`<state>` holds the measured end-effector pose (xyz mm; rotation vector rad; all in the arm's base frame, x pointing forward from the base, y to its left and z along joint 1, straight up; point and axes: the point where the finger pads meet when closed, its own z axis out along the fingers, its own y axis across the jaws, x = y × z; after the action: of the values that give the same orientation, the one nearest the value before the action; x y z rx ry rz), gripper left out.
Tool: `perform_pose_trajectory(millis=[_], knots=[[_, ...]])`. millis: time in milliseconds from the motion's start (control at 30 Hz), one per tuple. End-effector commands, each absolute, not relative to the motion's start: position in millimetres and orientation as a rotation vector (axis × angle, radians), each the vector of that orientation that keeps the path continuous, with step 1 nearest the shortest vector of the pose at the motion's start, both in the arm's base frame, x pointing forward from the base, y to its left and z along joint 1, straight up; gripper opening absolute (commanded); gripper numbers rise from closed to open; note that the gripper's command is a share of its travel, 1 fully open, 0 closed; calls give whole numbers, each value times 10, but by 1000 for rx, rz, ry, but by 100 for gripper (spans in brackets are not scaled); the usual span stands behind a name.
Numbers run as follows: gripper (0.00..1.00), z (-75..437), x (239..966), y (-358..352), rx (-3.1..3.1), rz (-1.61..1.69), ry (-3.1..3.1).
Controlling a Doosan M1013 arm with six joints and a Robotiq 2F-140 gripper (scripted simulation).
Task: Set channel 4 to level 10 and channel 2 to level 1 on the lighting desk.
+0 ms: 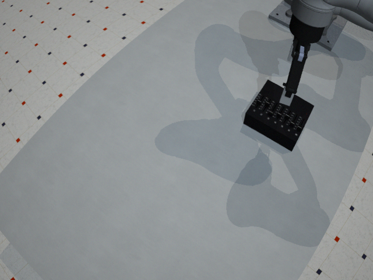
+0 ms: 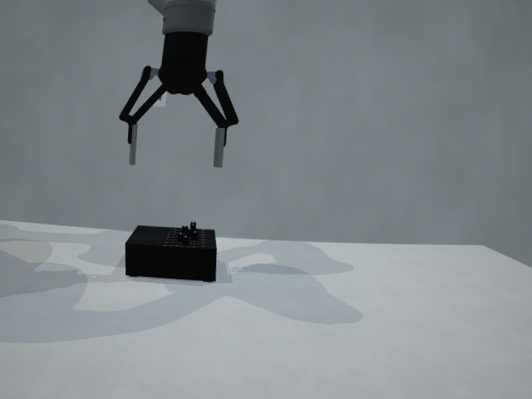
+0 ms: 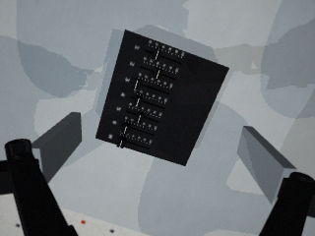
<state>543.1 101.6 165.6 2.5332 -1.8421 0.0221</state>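
Note:
The lighting desk is a black box on the grey surface. It also shows in the exterior view and in the wrist view. Its top carries several parallel faders with small knobs at different levels. The channel numbers are too small to read. My gripper hangs well above the desk, fingers pointing down. It is open wide and empty. In the top view the gripper appears edge-on over the desk's far side. In the wrist view the gripper's two finger pads frame the desk from either side.
The arm's metal base plate sits just behind the desk. The grey tabletop is ringed by tiled floor. A plain grey wall stands behind. Arm shadows lie across the surface.

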Motion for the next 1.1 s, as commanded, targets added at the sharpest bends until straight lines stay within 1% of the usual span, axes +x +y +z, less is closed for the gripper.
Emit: perform_pose_trajectory(millis=[0,300,400,433,600,633,767,1067], knots=[[100,1499,5421,908,2771,12,-1475],[100,1197,5379,705,3001,28,-844],[100,1179,5376,693,3018,29,-772],[100,1165,5373,683,3063,28,-557],[100,1143,5369,668,3109,23,-220],[10,1143,5369,668,3117,20,-147],[10,1143,5369,668,3140,7,92],[10,1143,5369,668,3140,7,92]])
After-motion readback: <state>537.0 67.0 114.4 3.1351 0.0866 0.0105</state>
